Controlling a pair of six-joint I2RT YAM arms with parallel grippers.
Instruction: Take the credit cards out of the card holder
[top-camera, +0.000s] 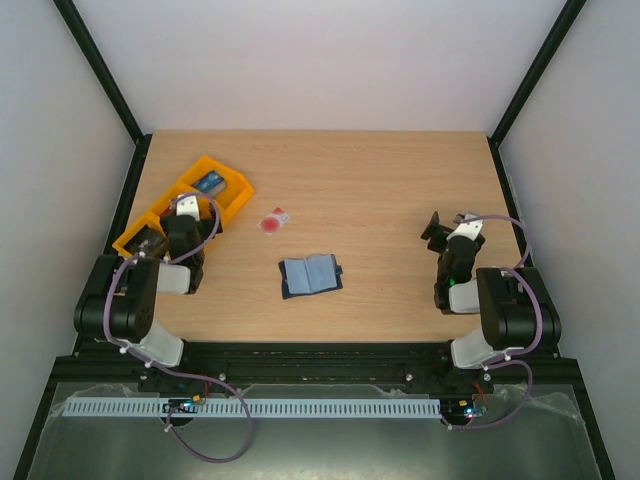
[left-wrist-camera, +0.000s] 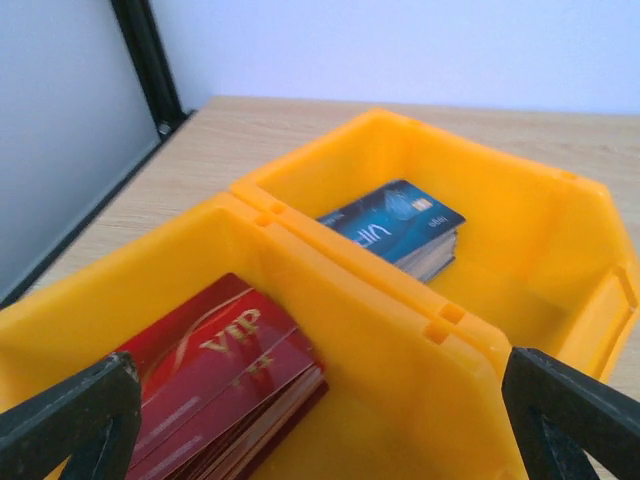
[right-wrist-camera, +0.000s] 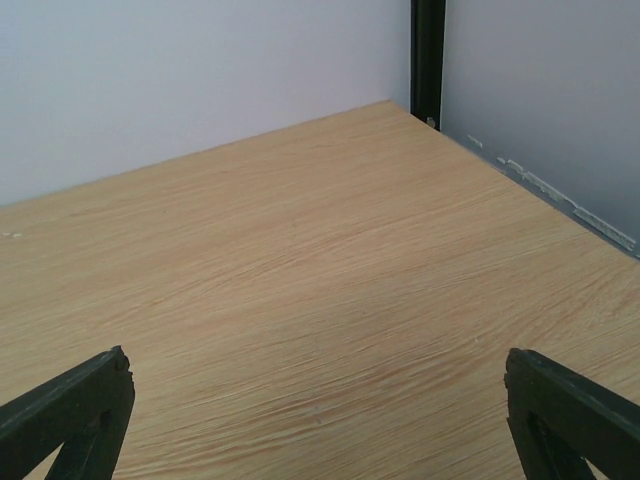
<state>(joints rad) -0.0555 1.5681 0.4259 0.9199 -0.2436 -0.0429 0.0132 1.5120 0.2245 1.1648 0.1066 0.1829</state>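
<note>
White-walled enclosure with black frame posts, floored by a light wood-grain desk (top-camera: 400, 200). Two black arms stand at the near edge. The left fingers (left-wrist-camera: 70, 415) are spread wide and carry nothing, hanging over the orange plastic compartment tray (top-camera: 236, 190) at the desk's left rear. The right fingers (right-wrist-camera: 575, 410) are likewise spread wide and hold nothing, over bare wood at the right. The tray holds a stack of blue cards (left-wrist-camera: 395, 220) in one compartment and a stack of red cards lettered "VIP" (left-wrist-camera: 225, 375) in the next.

The navy-blue folding card holder (top-camera: 310, 275) lies opened flat at mid-desk, its lighter blue inside facing up and its snap tab to the right. The white card with a red round mark (top-camera: 274, 221) lies on the wood between holder and tray, apart from both. That card appears to be out already. No dark grey card can be made out, and the top view is too coarse to tell whether the pockets are emptied.
</note>
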